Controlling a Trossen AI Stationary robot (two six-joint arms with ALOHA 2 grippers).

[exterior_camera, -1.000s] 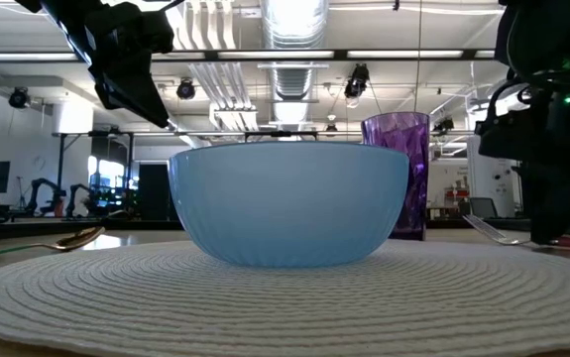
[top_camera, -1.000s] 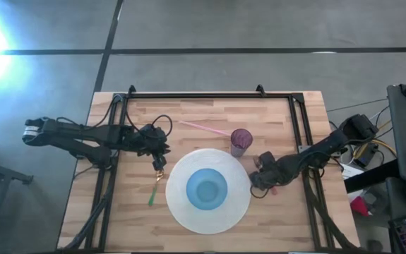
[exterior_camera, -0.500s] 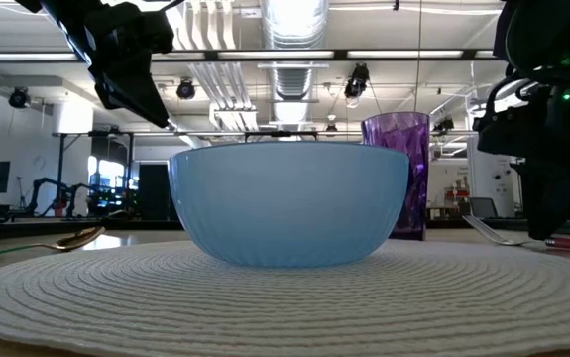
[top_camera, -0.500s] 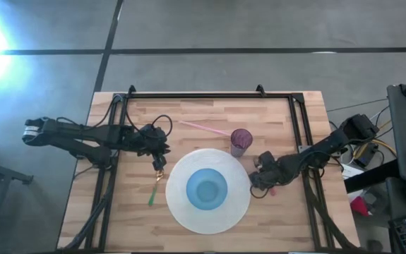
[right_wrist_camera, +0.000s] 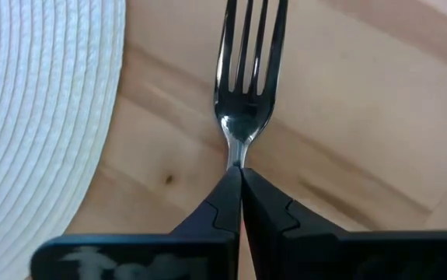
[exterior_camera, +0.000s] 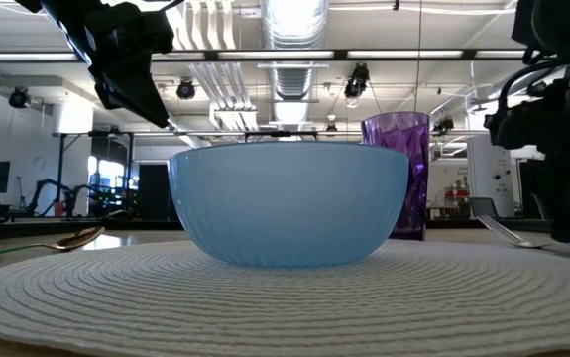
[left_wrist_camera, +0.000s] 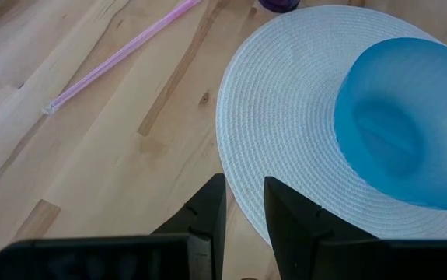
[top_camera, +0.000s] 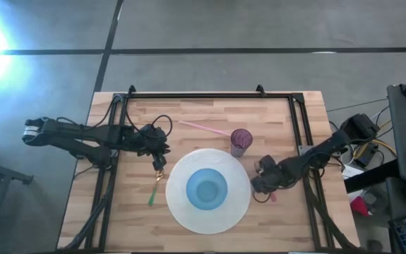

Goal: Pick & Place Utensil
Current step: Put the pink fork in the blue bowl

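A fork (right_wrist_camera: 248, 54) with a silver head and a pink handle (top_camera: 272, 197) lies just right of the white round placemat (top_camera: 181, 208). My right gripper (right_wrist_camera: 240, 183) is shut on it, low by the mat's right rim (top_camera: 259, 186). A gold spoon with a green handle (top_camera: 153, 190) rests on the wood left of the mat, its bowl showing in the low view (exterior_camera: 74, 238). My left gripper (left_wrist_camera: 244, 204) hangs above the spoon's bowl end (top_camera: 159, 166), open a little and touching nothing. A blue bowl (top_camera: 207, 189) sits in the middle of the mat. My right gripper pinches the fork's narrow neck (right_wrist_camera: 238, 154), just behind the tines, between its two fingertips (right_wrist_camera: 225, 198). The fingers stand nearly upright over the fork. The tines point ahead of them; the handle runs back under the gripper. The fork stays low (exterior_camera: 508, 234); whether it is clear of the table I cannot tell.
A purple cup (top_camera: 241, 140) stands beyond the mat's far right rim, close to my right arm. A pink straw (top_camera: 204, 128) lies on the wood toward the far edge. Black rails run along the table's left, right and far sides. Bare wood shows right of the fork.
My right gripper has moved a short way toward the table's near edge and slightly right, staying shut. The fork has gone with it along the mat's right rim. My left arm has kept still.
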